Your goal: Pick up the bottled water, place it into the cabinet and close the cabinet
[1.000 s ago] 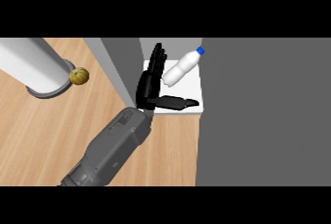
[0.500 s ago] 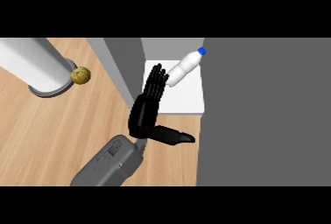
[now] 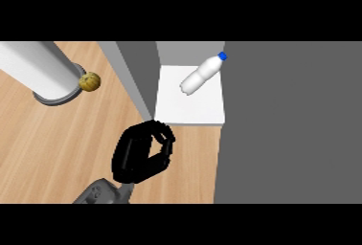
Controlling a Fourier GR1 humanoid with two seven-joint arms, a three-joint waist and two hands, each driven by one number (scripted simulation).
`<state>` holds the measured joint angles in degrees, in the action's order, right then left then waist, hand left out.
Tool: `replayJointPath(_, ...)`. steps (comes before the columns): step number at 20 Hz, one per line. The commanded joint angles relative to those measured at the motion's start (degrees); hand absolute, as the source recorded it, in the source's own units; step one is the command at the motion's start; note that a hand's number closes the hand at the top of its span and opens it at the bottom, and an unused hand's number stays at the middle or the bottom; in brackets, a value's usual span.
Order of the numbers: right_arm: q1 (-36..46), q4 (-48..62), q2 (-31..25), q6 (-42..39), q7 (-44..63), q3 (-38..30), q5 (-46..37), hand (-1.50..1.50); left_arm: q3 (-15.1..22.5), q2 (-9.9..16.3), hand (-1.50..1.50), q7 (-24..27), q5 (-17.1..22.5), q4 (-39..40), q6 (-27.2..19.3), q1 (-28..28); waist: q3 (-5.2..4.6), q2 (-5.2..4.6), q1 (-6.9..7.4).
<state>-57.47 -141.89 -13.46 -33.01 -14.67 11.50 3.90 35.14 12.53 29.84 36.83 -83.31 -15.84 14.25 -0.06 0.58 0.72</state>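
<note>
My hand (image 3: 143,152) is curling shut on nothing above the wooden counter (image 3: 50,143), while the bottled water (image 3: 200,75) is lying tilted on the cabinet (image 3: 187,105) shelf, bearing no readable label

Light wood-grain counter (image 3: 50,143) filling the left side. Big white cylinder (image 3: 35,67) on a grey base ring at upper left, small brownish round thing (image 3: 89,81) right beside it. Plain flat grey panel (image 3: 290,119) covering the whole right side.

No text (none legible anywhere).
</note>
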Motion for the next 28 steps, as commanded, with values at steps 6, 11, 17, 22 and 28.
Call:
replayJointPath(6, 0.0, -11.9, -4.3, -4.2, 0.6, 6.3, -8.2, 1.5, -3.4, 9.4, -1.5, -0.4, 1.2, -15.5, -1.0, -13.0, -0.07, 0.15, 0.1)
replayJointPath(11, -3.1, -14.4, -7.9, -6.7, 2.8, 12.9, -10.6, 1.5, -7.4, 13.2, -1.5, 1.0, 5.4, -18.7, 3.0, -19.5, -0.24, 0.22, -0.4)
replayJointPath(17, 4.1, -12.6, -8.3, -7.8, 5.9, 22.9, -14.9, 1.5, -12.5, 16.5, -1.5, 1.9, 9.7, -20.1, 6.9, -23.8, -0.47, 0.48, 0.15)
replayJointPath(22, 8.3, -12.6, -10.7, -8.0, 8.8, 26.0, -15.0, 1.5, -14.1, 19.3, -1.5, 0.9, 11.6, -22.9, 9.0, -26.4, -0.77, 0.81, 1.24)
replayJointPath(28, 7.2, -7.8, -6.7, -2.2, 10.2, 32.8, -10.1, 1.5, -17.6, 24.1, -1.5, 1.4, 14.9, -25.4, 15.3, -31.6, -0.77, -0.18, 3.51)
